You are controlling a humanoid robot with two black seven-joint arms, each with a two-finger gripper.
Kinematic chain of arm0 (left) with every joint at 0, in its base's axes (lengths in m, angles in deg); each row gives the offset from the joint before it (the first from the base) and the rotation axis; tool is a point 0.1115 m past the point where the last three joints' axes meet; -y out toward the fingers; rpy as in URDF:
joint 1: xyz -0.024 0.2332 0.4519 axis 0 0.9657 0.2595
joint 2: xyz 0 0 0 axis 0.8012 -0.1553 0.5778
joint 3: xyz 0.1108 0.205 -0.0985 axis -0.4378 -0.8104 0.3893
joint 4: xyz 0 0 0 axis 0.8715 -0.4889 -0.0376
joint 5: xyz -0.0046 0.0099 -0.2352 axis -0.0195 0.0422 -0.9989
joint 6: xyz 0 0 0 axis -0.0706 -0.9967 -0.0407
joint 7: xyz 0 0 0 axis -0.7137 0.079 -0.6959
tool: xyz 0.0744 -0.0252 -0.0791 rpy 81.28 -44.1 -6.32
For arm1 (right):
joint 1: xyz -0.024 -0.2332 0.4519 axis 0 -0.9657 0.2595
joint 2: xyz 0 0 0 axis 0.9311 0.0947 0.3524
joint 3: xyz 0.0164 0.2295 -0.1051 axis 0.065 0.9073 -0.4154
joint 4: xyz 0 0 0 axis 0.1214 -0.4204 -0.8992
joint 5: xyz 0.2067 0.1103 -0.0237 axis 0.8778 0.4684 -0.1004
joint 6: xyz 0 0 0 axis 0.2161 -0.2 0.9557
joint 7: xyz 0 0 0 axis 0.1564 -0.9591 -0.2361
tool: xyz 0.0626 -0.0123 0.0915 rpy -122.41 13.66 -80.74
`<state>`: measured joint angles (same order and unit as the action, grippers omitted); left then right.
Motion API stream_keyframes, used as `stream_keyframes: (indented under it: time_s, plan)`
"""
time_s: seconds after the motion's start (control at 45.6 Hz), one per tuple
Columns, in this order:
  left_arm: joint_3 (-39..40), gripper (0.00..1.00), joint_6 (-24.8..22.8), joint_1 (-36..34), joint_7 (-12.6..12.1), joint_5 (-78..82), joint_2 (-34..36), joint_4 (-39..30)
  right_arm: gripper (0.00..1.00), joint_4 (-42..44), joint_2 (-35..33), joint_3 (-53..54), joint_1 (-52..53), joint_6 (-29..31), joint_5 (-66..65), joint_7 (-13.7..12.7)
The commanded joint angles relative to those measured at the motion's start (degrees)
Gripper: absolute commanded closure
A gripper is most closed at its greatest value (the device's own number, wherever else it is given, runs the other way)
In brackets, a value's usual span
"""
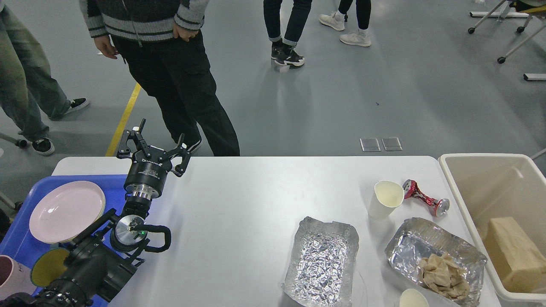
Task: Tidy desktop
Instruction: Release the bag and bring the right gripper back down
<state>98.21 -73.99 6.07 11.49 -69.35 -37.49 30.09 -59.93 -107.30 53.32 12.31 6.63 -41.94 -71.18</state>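
The white desktop [239, 200] fills the lower view. My left gripper [154, 149] is open and empty, raised above the desktop's far left part, beside the blue tray [21, 238]. On the right of the desktop stand a white paper cup [385, 199], a crushed red can [425, 197], an empty foil tray [322, 262], a second foil tray [435, 251] holding crumpled brown paper [443, 273], and another paper cup [413, 298] at the front edge. My right gripper is out of view.
The blue tray holds a pink plate [66, 211], a yellow dish [49, 267] and a mug [10, 275]. A beige bin [495, 213] at the right holds a tan block [514, 251]. People [170, 76] stand behind the table.
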Motion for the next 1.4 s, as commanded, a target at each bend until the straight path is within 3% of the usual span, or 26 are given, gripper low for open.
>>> stream_keyframes:
  time_s: [0.0, 0.219, 0.438, 0.614, 0.723, 0.965, 1.206, 1.293, 1.381]
  plan:
    - [0.02, 0.04, 0.00, 0.00, 0.00, -0.02, 0.05, 0.00, 0.00, -0.07, 0.05, 0.61, 1.97, 0.62, 0.00, -0.18]
    - [-0.06, 0.04, 0.00, 0.00, 0.00, -0.02, -0.03, 0.00, 0.00, -0.33, 0.22, 0.87, 10.84, 5.71, 0.09, -0.26]
    - [0.02, 0.04, 0.00, -0.08, 0.00, -0.02, 0.05, 0.00, 0.00, -0.24, -0.92, 1.31, 26.66, 28.73, 0.70, -0.18]
    - [0.02, 0.04, 0.00, 0.00, 0.00, -0.02, 0.05, 0.00, 0.00, -1.82, -1.27, 0.26, 38.26, 42.35, 0.70, -0.26]
    - [0.02, 0.04, 0.00, 0.00, 0.00, -0.02, -0.03, 0.00, 0.00, -7.26, -1.27, -2.46, 46.35, 48.78, 0.18, -0.44]
    - [0.02, 0.04, 0.00, 0.00, 0.00, -0.02, -0.03, 0.00, 0.00, -40.37, -6.63, -16.08, 59.27, 46.95, -0.26, -0.61]
    - [-0.06, 0.04, 0.00, 0.00, 0.00, -0.02, 0.05, 0.00, 0.00, -78.79, -11.12, -28.47, 73.25, 36.84, -5.18, -1.40]
    - [-0.06, 0.04, 0.00, 0.00, 0.00, -0.02, 0.05, 0.00, 0.00, -86.27, -10.06, -32.60, 77.91, 36.39, -5.10, -2.90]
    - [0.02, 0.04, 0.00, 0.00, 0.00, -0.02, -0.03, 0.00, 0.00, -87.78, -9.44, -36.21, 79.76, 36.66, -5.10, -3.08]
